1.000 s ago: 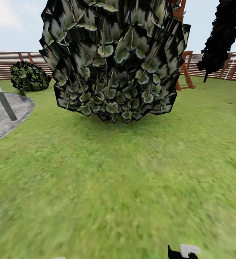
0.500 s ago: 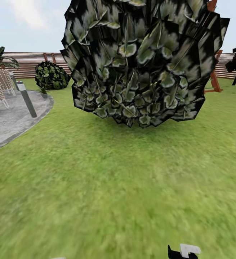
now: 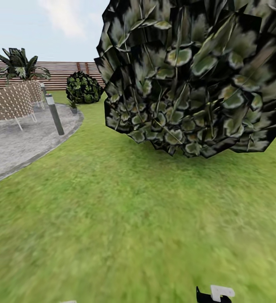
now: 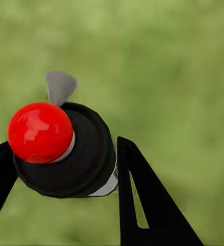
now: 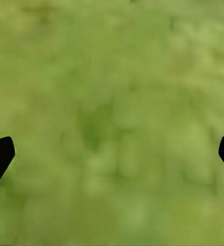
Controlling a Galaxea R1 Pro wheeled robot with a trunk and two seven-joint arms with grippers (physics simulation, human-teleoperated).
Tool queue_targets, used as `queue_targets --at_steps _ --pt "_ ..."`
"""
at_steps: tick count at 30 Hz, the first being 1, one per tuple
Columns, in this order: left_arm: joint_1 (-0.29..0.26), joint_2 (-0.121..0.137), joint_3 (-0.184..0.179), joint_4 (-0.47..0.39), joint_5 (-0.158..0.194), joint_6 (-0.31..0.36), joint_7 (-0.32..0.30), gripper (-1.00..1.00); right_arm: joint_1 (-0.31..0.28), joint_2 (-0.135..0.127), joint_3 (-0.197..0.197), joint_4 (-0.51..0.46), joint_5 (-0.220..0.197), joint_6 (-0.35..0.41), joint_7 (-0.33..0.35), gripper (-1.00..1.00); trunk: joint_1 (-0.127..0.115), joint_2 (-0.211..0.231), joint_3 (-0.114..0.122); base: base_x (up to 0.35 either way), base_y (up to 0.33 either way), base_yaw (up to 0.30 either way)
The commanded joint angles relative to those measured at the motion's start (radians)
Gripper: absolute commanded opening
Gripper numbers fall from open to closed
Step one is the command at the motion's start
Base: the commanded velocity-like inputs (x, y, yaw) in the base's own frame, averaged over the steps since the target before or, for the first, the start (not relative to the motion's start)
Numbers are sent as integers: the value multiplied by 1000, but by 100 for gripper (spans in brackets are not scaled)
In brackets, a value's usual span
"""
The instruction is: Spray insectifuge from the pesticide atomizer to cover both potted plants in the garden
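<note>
Left gripper jaws are clamped on the atomizer. Right gripper jaws are spread wide, holding nothing, above lawn.

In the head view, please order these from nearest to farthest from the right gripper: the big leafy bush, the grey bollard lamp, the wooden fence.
Measured from the right gripper at the bottom edge:
1. Big leafy bush, straight ahead, filling the upper right.
2. Grey bollard lamp, far left, at the paved patio's edge.
3. Wooden fence, along the back, behind everything.

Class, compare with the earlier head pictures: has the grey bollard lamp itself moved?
No. The bollard lamp keeps its spot on the patio edge; both slid right together, so the camera turned.
</note>
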Motion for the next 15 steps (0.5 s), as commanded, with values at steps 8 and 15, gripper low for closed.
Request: queue_targets --at_steps 8,15 --pt "-1 -1 -10 0 4 -4 4 -100 0 0 -7 1 1 -4 2 100 0 0 -1 337 0 279" --pt "-1 -1 -10 0 4 -4 4 -100 0 0 -7 1 1 -4 2 100 0 0 -1 337 0 171"
